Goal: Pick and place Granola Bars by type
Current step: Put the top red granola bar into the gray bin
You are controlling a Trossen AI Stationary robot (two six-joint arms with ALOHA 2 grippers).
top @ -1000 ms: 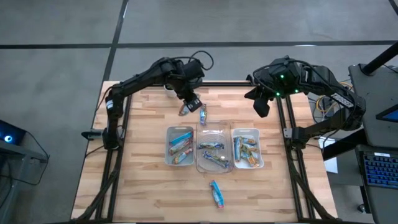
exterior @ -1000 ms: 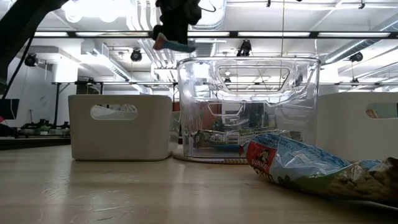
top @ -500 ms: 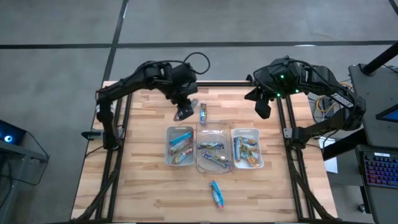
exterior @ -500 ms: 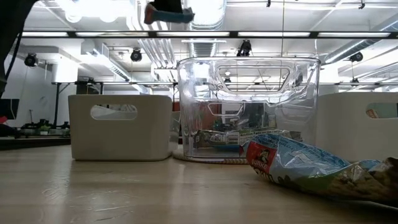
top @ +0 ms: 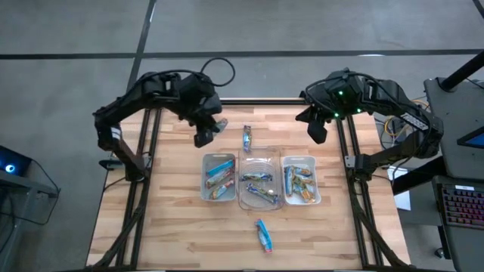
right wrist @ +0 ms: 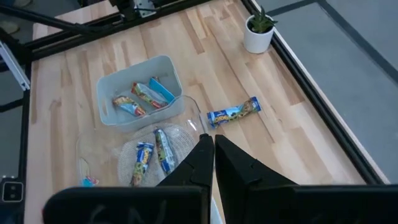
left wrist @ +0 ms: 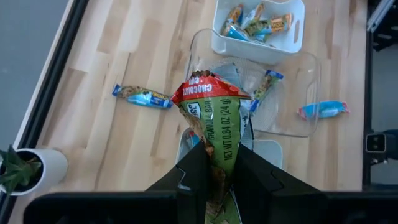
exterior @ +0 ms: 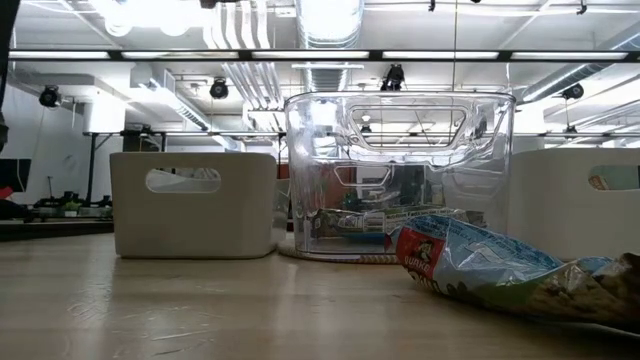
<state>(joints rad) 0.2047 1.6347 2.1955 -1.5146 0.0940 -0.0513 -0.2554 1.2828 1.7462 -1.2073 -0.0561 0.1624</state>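
Note:
My left gripper [top: 206, 136] hangs over the table's far left part, shut on a green granola bar [left wrist: 214, 121] with a red-topped free end. My right gripper [top: 318, 130] waits shut above the far right edge, holding nothing. A white tray [top: 219, 176], a clear tray [top: 259, 183] and another white tray [top: 301, 180] stand in a row mid-table, each with bars lying in it. One blue bar [top: 246, 137] lies flat on the wood beyond the trays. Another blue bar [top: 263, 235] lies in front of them. My left gripper pinches the green bar between its two fingers [left wrist: 194, 171] at the wrapper's rear part [left wrist: 219, 163]. The fingers slant down toward the trays and lie along the bar. The bar sticks out ahead of the fingertips, red-topped end foremost, lifted clear of the table.
A small white pot with a green plant [right wrist: 258, 31] stands at the table's far edge. The black frame rails [top: 348, 162] run along the table's sides. Bare wood lies on the left part [top: 159, 204] and near the front edge.
My left gripper has gone up and toward the table's left edge, still shut on the green bar. In the low view it has risen out of the picture's top. The wrist has rolled somewhat on the way.

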